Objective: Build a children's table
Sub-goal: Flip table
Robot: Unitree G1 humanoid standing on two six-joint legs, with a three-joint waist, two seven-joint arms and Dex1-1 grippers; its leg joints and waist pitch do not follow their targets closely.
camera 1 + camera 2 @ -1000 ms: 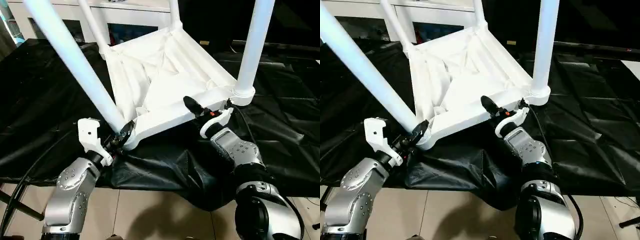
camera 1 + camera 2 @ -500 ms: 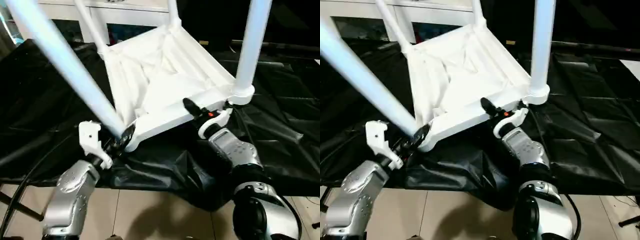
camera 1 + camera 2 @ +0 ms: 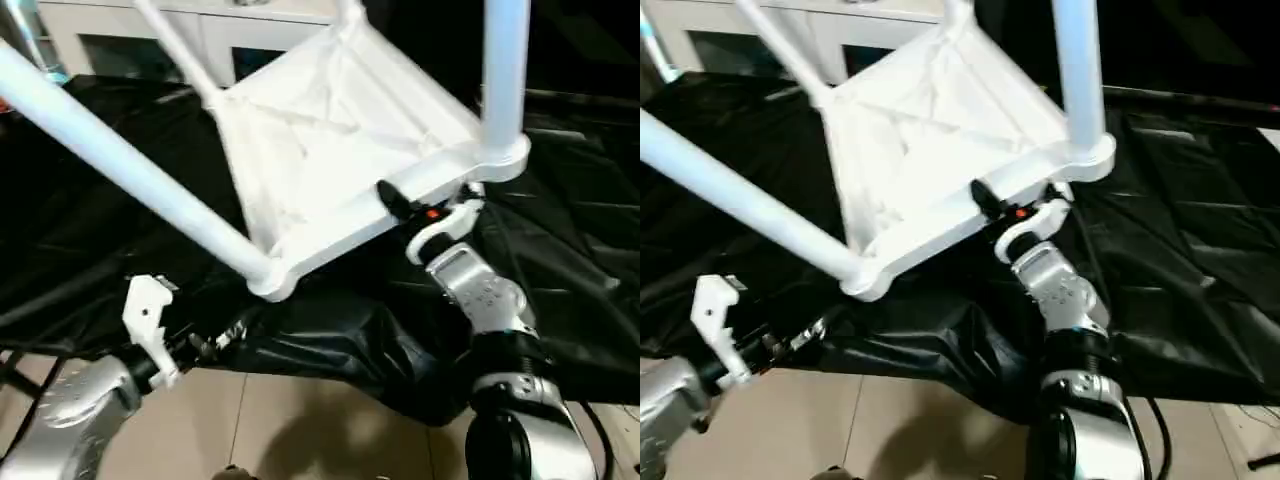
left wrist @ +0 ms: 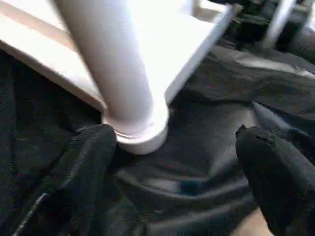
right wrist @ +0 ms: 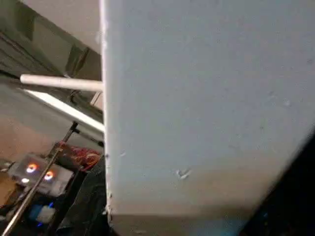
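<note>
A white plastic children's table [image 3: 330,150] lies upside down and tilted on a workbench draped in black sheeting [image 3: 560,290]; its ribbed underside faces up, and four long white tube legs rise from the round corner sockets; the near-left leg [image 3: 120,165] slants off toward the left, the near-right leg [image 3: 503,75] stands close to upright, and two more legs rise at the far corners. A white cabinet with glass doors [image 3: 120,40] stands behind the bench.

The right gripper [image 3: 400,205] is clenched on the near edge of the tabletop, one black finger lying over the rim just beside the near-right socket [image 3: 500,165]; the near edge looks lifted off the sheeting. The left gripper [image 4: 172,162] hangs released and empty, below and to the left of the near-left socket [image 4: 138,132]; its two black fingers are spread wide, one close beside the socket collar, the other well apart.

Judged from its look, the table is light, hollow moulded plastic; stiff thanks to the ribbing, yet smooth and likely slippery; the long legs give leverage, so it may swing or twist in a single grasp. The rim and the thick socket collars seem the surest holds; the tapered legs would slide through a grip and could work loose from their sockets.
</note>
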